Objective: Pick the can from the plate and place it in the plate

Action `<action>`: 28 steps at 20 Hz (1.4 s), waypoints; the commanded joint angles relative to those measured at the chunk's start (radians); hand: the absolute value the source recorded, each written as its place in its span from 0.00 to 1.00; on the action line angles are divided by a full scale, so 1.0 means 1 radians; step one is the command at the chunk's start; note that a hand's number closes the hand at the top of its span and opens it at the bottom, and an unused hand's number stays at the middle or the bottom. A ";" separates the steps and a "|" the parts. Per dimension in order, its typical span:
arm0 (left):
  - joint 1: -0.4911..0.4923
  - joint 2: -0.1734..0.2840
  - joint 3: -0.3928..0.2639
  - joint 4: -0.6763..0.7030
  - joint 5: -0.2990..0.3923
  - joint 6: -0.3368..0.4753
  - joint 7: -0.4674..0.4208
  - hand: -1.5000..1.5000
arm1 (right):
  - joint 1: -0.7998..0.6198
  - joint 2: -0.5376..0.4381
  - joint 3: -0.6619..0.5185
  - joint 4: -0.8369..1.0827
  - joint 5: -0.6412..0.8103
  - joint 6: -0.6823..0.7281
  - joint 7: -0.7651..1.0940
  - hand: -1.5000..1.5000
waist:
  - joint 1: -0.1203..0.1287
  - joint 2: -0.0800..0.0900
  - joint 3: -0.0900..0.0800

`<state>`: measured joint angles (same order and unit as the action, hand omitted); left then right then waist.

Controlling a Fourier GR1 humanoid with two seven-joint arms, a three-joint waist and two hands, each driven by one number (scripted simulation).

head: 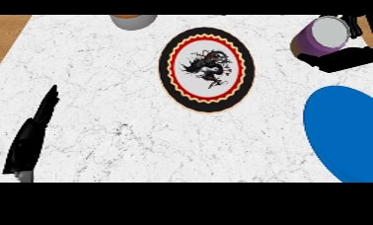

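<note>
A purple can (325,35) with a grey top hangs at the upper right, above the counter and tilted, with my right hand (342,59) curled round it. A blue plate (341,132) lies at the right edge, below the can and partly cut off. In the middle of the counter lies a decorated plate (207,69) with a black rim, a red and yellow band and a dark dragon figure on white. My left hand (30,135) rests at the lower left with straight fingers, holding nothing.
A grey round vessel with an orange inside (133,20) stands at the counter's far edge, partly cut off. A wooden strip (10,30) shows past the white marble counter (109,95) at the upper left.
</note>
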<state>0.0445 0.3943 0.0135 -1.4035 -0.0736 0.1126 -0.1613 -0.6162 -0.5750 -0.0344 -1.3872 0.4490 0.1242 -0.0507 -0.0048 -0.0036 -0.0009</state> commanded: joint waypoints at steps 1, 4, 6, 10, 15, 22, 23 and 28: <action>-0.024 -0.002 -0.006 0.003 -0.022 -0.010 0.009 0.50 | -0.121 0.095 0.066 -0.038 0.022 0.027 0.153 1.00 | 0.015 0.003 0.000; -0.055 -0.025 -0.012 -0.001 -0.029 -0.003 0.052 0.50 | -0.190 0.178 0.113 -0.019 0.058 0.020 0.251 1.00 | 0.017 0.004 0.000; 0.022 0.026 0.024 -0.081 0.008 -0.056 0.047 0.50 | -0.233 0.202 0.089 0.073 0.051 0.020 0.249 1.00 | 0.026 0.004 0.001; 0.008 -0.010 0.011 -0.075 -0.015 -0.034 0.050 0.50 | -0.279 0.307 0.167 0.133 0.111 0.017 0.336 1.00 | 0.025 0.006 0.000; 0.013 0.006 0.026 -0.090 -0.022 -0.052 0.039 0.50 | -0.287 0.432 0.237 0.314 0.199 -0.073 0.282 1.00 | 0.029 0.009 0.001; 0.005 -0.021 0.026 -0.084 -0.034 -0.057 0.048 0.50 | -0.388 0.543 0.205 0.614 0.221 -0.128 0.195 1.00 | 0.030 0.010 0.001; 0.018 -0.070 -0.003 -0.052 -0.064 -0.012 0.021 0.50 | -0.331 0.534 0.170 0.597 0.154 -0.088 0.153 1.00 | 0.025 0.010 0.001; -0.031 -0.030 0.030 -0.042 -0.060 -0.043 0.050 0.50 | -0.430 0.573 0.129 0.811 0.136 -0.282 0.256 0.00 | 0.039 0.015 0.001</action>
<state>0.0594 0.3532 0.0233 -1.4798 -0.1291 0.0767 -0.1245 -1.0057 -0.0279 0.1131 -0.7190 0.5925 -0.0810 0.2037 0.0331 0.0086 -0.0002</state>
